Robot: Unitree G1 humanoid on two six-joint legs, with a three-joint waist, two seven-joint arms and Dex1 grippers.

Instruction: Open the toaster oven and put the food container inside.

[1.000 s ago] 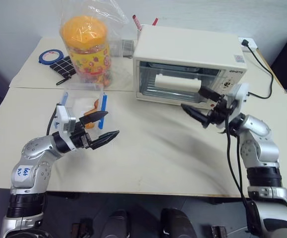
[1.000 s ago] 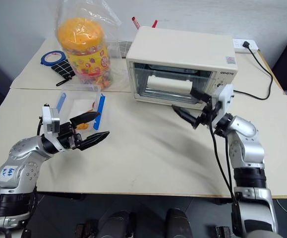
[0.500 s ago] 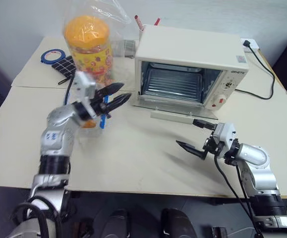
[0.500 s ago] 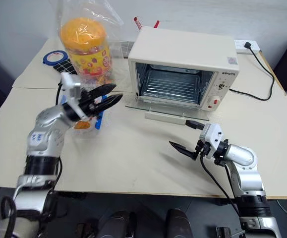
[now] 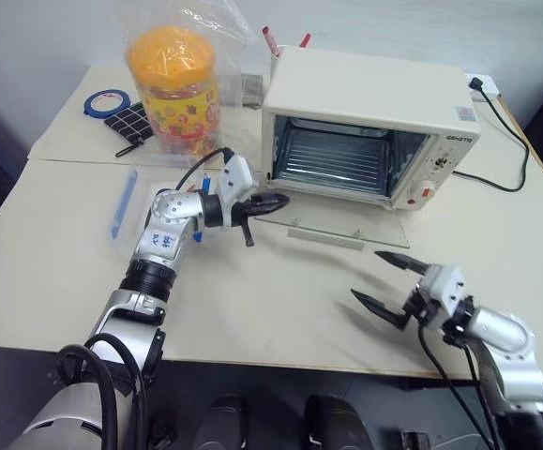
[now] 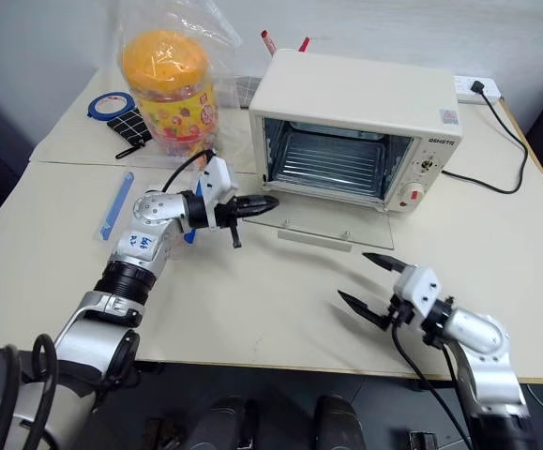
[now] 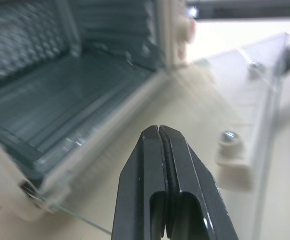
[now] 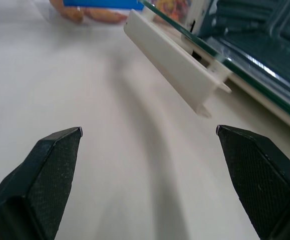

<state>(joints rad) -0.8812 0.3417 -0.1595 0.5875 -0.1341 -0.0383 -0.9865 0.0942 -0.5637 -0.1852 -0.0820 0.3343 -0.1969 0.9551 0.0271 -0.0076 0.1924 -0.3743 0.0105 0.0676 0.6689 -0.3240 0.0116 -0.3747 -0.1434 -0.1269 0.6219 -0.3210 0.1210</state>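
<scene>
1. Jaws: left gripper [image 5: 273, 200] pinched shut, nothing in it, at the glass drop-down door [image 5: 337, 225] corner; right gripper [image 5: 390, 281] spread wide, empty, over bare cream table [image 5: 55, 272].
2. Small clear plastic food container with blue clips [image 6: 193, 217] sits on the table, mostly hidden behind the left arm.
3. Cream-white boxy toaster oven [image 5: 369, 127] open, wire rack clear.
4. Risk: closed fingers bump the door.
5. Bagged orange-lidded jar [image 5: 173, 89] near, could snag.

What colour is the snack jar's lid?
Orange: the jar lid shows best in the left eye view.
</scene>
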